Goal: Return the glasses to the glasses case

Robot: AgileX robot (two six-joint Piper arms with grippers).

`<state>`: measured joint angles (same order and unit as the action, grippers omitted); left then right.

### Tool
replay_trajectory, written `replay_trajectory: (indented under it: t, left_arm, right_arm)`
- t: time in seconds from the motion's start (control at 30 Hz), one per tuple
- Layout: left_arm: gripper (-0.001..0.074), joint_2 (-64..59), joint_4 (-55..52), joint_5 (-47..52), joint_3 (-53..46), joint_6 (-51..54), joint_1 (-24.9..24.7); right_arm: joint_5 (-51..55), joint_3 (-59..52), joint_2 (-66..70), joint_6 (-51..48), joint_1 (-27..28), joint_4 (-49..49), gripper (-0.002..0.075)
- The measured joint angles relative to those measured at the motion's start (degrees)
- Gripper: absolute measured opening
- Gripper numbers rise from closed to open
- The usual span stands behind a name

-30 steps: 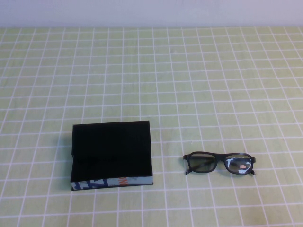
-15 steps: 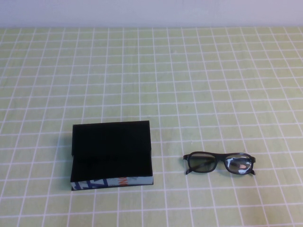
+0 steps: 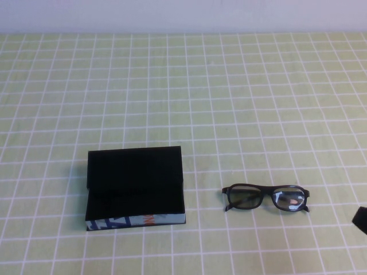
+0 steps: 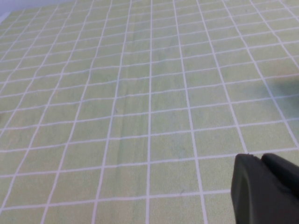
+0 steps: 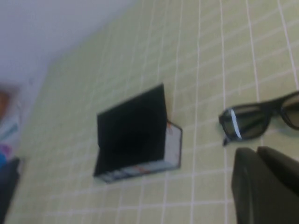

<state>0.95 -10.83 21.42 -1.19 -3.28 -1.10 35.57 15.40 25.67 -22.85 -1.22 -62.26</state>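
The left gripper appears only in its own wrist view, as a dark blurred mass cut off at the picture's corner above bare checked cloth; whether its fingers stand apart or together I cannot tell, and nothing is seen in them.

On the tablecloth — pale green with a white grid — the glasses case lies open toward the near-left part of the tabletop. Its lid stands up at the back, the black lining shows inside, and a blue, white and orange printed strip runs along the near edge. The black interior is too dark to make out any detail.

To the right of the case and apart from it, the glasses rest on the cloth near the front edge, black-framed, lenses facing the near side. In the right wrist view one lens is cut off by the picture's edge.

The right gripper just enters at the tabletop's near-right edge — only a dark sliver shows in the high view. Its fingers are closed together on nothing, near the glasses but not touching them.
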Motion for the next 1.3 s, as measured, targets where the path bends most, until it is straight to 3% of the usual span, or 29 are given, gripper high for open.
replay_trajectory:
  t: [0.27, 0.43, 0.77, 1.0, 1.13, 1.3]
  left_arm:
    - [0.0000, 0.0, 0.0, 0.0, 0.0, 0.0, 0.0]
    - [0.0000, 0.0, 0.0, 0.0, 0.0, 0.0, 0.0]
    - [0.0000, 0.0, 0.0, 0.0, 0.0, 0.0, 0.0]
    - [0.0000, 0.0, 0.0, 0.0, 0.0, 0.0, 0.0]
    - [0.0000, 0.0, 0.0, 0.0, 0.0, 0.0, 0.0]
    - [0.0000, 0.0, 0.0, 0.0, 0.0, 0.0, 0.0]
  right_arm:
    - [15.2, 18.6, 25.6, 0.0, 0.0, 20.3, -0.0018]
    - [18.6, 27.3, 34.8, 0.0, -1.5, 29.1, -0.0018]
    - [20.2, 43.3, 51.1, -1.4, -21.9, 45.2, -0.0018]
    - [23.5, 50.5, 61.0, -12.4, -28.0, 52.6, -0.0014]
    - [23.5, 51.4, 65.1, -22.9, -28.2, 53.8, 0.0046]
    - [23.2, 51.5, 68.2, -32.4, -28.2, 54.8, 0.0201]
